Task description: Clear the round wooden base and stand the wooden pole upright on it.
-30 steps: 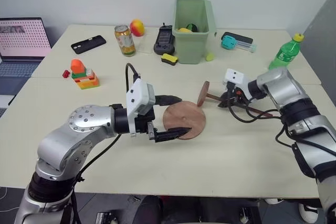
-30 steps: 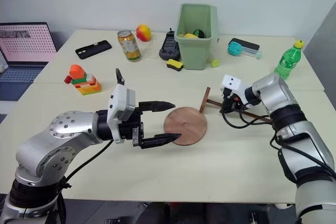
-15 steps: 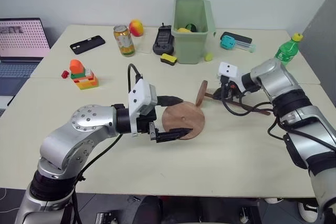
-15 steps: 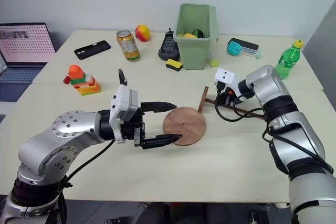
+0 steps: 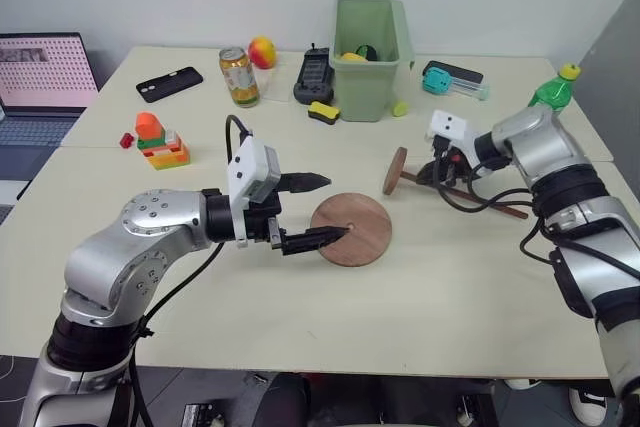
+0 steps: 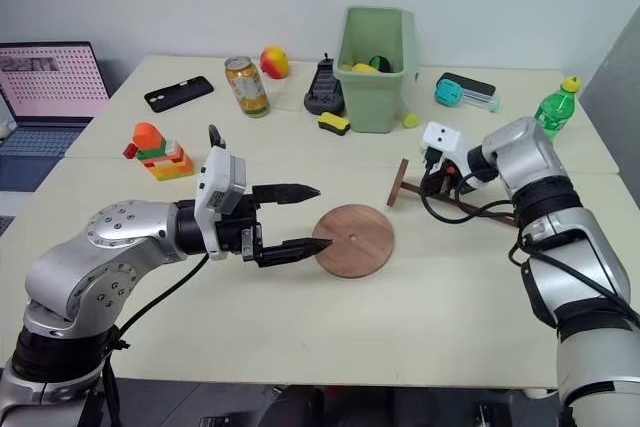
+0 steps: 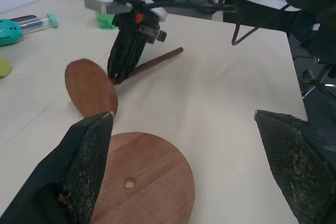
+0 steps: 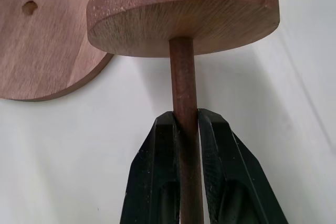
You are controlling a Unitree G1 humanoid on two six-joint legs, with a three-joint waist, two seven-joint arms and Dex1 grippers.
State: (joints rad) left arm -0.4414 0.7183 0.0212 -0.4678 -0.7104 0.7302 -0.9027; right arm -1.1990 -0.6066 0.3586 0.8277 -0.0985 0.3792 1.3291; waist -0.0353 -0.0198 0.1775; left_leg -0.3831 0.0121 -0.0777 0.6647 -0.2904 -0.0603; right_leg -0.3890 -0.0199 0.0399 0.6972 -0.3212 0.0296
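Your right end effector (image 8: 185, 124) is clamped on the wooden pole (image 5: 470, 194), both black fingers (image 8: 157, 156) pressed against the thin rod a little way behind the small disc fixed to its end. The pole is held slanted just off the table (image 5: 420, 307), with that disc upright just to the right of the round wooden base (image 5: 350, 230) and not touching it. The base lies flat near the middle of the table, its surface bare and its small centre hole showing. Your left end effector (image 5: 322, 209) hovers at the base's left edge with its two fingers spread wide apart and nothing between them; the lower fingertip reaches just over the rim of the base, though you cannot tell whether it touches.
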